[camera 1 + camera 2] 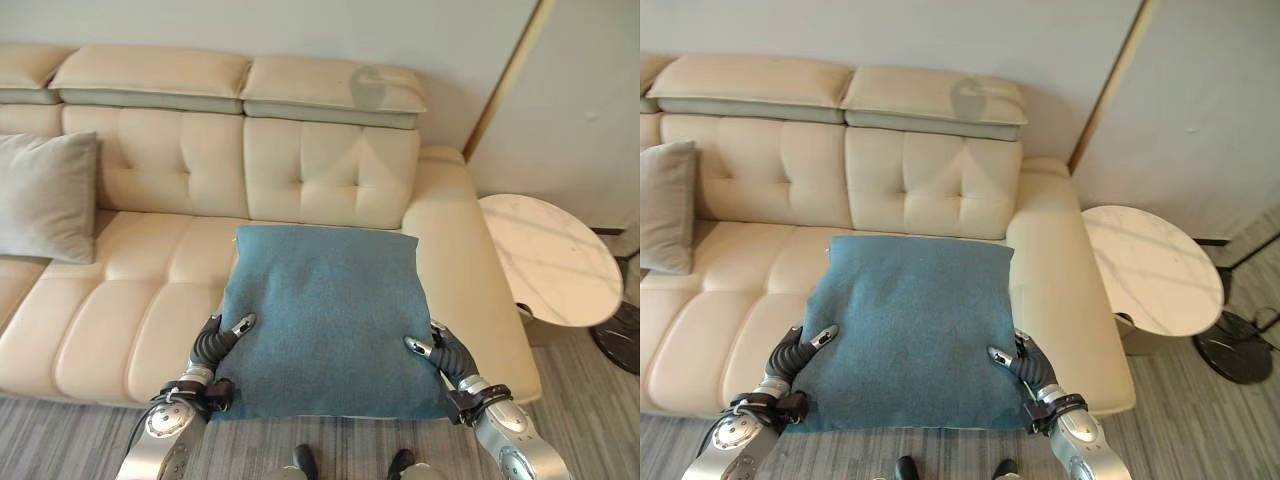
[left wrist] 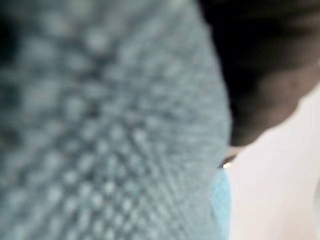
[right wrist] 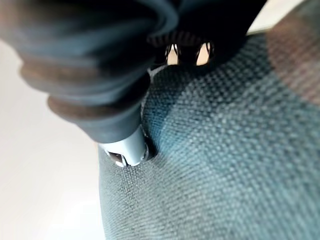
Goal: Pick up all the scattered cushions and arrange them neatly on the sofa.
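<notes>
A square teal cushion [image 1: 325,315] is held out flat over the front of the cream sofa [image 1: 150,310], above the seat next to the sofa's right armrest [image 1: 455,250]. The left hand [image 1: 215,340] has hold of the cushion's left edge, thumb lying across the top of the fabric; the rest of that hand's fingers are under the cushion. The right hand [image 1: 445,350] pinches the right edge the same way, its thumb pressing a dent into the weave, as the right wrist view shows up close.

A grey cushion [image 1: 45,195] leans upright against the sofa's backrest well to the left, apart from the teal one. The seat between the two is bare leather, tufted behind and ribbed in front. Three padded headrests [image 1: 240,85] run along the top of the back.

Just past the right armrest stands a round white marble-topped side table [image 1: 550,255], close to the sofa's end but not touching the cushion. The floor [image 1: 90,435] in front is grey striped carpet. No writing or labels can be read on anything.
</notes>
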